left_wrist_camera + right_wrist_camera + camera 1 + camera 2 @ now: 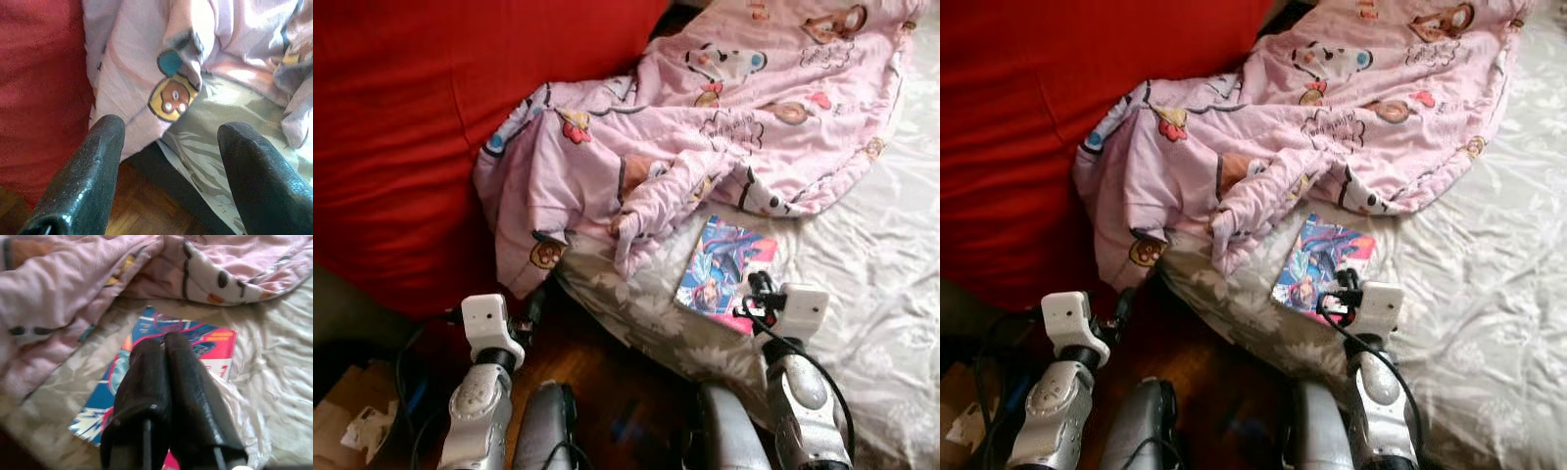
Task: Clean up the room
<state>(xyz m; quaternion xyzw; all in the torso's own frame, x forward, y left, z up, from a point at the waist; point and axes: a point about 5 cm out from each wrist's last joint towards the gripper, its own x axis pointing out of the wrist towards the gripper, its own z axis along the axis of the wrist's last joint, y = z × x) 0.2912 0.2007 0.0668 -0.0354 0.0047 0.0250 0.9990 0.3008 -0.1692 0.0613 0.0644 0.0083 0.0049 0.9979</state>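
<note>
The comic book [724, 271] lies flat on the pale bedsheet [862, 274] near the mattress edge, just beside the crumpled pink blanket [705, 127]; it looks thin, light and floppy with a slick cover, so a pinch at its free near edge seems the best hold. The right gripper [164, 345] hovers over it with fingers pressed together, while the left gripper [168, 132] hangs spread wide by the red cushion [421, 127].

No text was legible: the lettering on the pink cartoon-print quilt [744, 108] and the glossy blue-and-pink illustrated book [724, 272] was too blurred.
</note>
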